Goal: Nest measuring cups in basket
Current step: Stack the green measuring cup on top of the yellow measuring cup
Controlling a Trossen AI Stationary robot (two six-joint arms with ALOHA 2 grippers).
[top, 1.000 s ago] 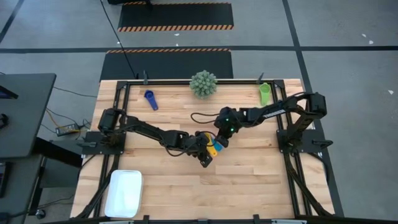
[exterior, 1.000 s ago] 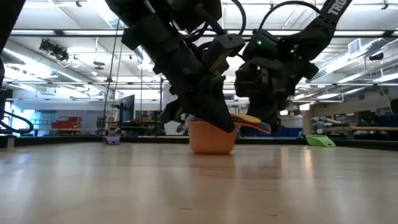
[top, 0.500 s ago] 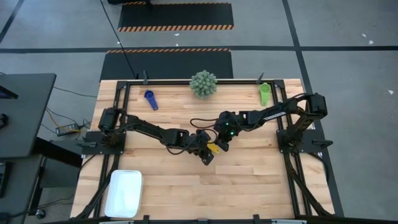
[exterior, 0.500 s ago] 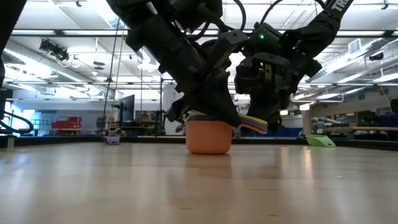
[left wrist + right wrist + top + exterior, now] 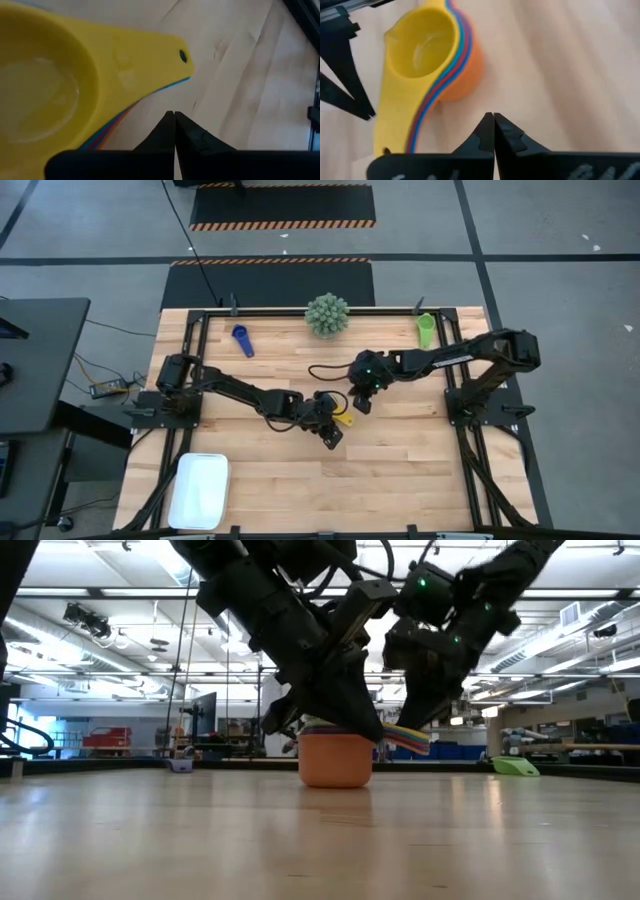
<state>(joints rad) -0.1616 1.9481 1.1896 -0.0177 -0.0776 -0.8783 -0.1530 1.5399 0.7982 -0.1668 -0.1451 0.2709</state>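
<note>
Now the nested cups (image 5: 427, 60) sit mid-table, both closed grippers, left (image 5: 333, 434) and right (image 5: 361, 402), empty beside them (basket (image 5: 199, 490) well apart), so fetching the loose green cup looks next.

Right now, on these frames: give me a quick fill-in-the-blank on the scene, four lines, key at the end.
1. The top cup of the nested stack is coloured ____.
2. The outermost, largest cup of that stack is coloured ____.
3. The white basket sits near the table corner on the robot's ____ side.
4. Beside the spiky plant, the lone cup on the left arm's side of it is dark ____.

Missing words: yellow; orange; left; blue
</note>
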